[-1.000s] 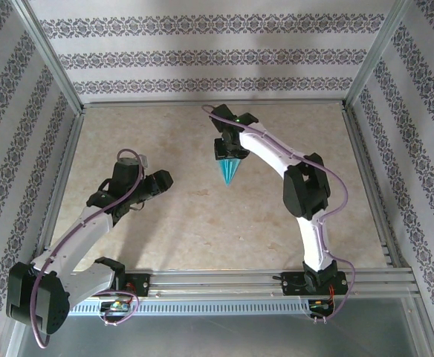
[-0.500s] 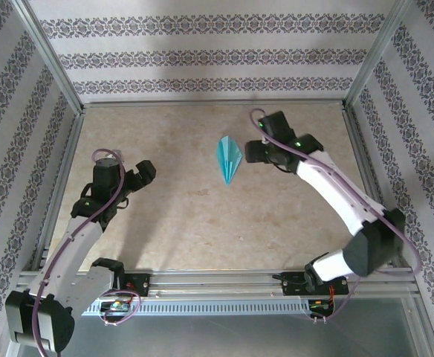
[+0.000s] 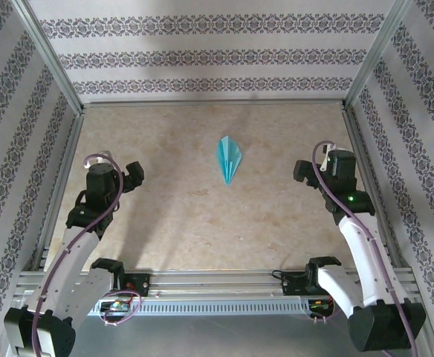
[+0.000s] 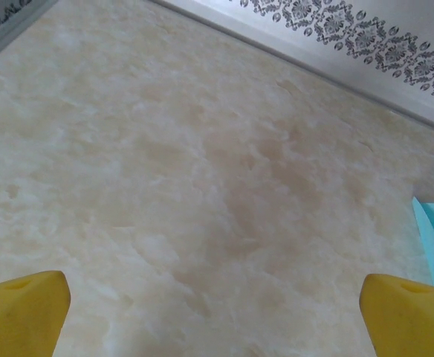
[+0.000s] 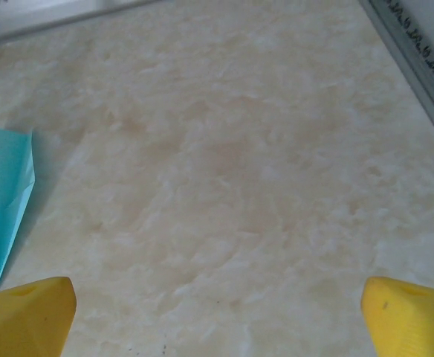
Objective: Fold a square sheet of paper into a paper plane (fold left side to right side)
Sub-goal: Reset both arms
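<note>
Cyan paper lies folded into a slim, pointed paper plane (image 3: 230, 158) near the middle of the pale bench (image 3: 180, 223), a bit toward the top of the frame, with its tip pointing down. The left fingers (image 3: 131, 176) sit at the left of the frame and the right fingers (image 3: 301, 173) at the right, both well apart from the plane. Both sets are spread wide and hold nothing. To me the folding looks done. I think nothing is left but for the arms to rest.
</note>
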